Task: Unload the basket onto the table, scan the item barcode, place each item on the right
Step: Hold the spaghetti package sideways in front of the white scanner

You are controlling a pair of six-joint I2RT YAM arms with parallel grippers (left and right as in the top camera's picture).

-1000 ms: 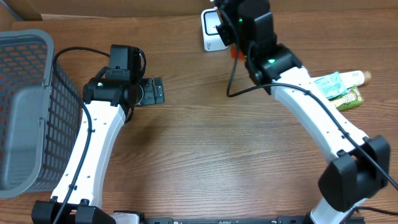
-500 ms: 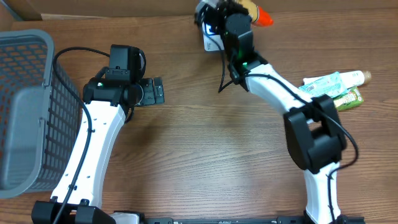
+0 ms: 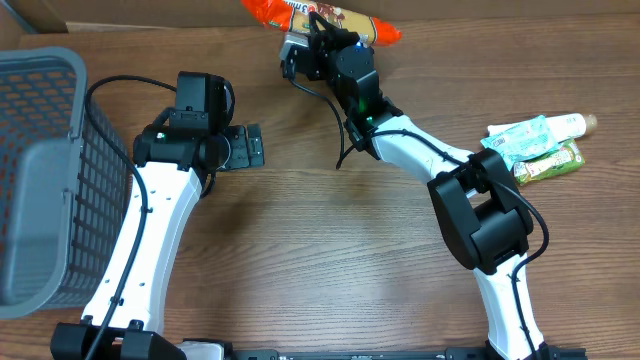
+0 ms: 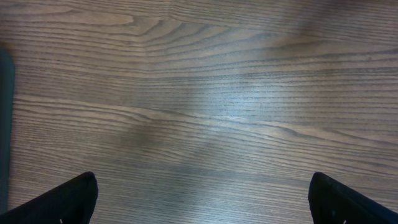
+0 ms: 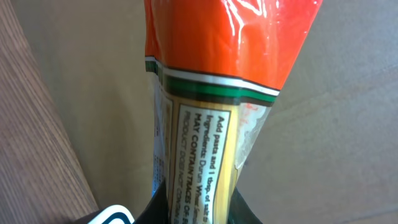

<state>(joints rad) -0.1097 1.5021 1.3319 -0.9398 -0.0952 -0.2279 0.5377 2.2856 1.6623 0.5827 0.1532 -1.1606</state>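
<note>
One view, my right wrist's, reads the ingredients print on the orange packet point(image 5: 205, 74) my right gripper point(image 3: 320, 35) pinches, swung leftward overhead since before; my left gripper point(image 3: 245, 148) gapes empty

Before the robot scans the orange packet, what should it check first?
1. Packet held by right gripper: ok, shut on it.
2. Scanner in view: cannot tell; only a white corner shows.
3. Barcode facing it: cannot tell; the wrist view shows only ingredient text.
4. Left gripper out of the way: ok, open over bare table.
5. Other packets away from the arm: ok, off to the right.
</note>
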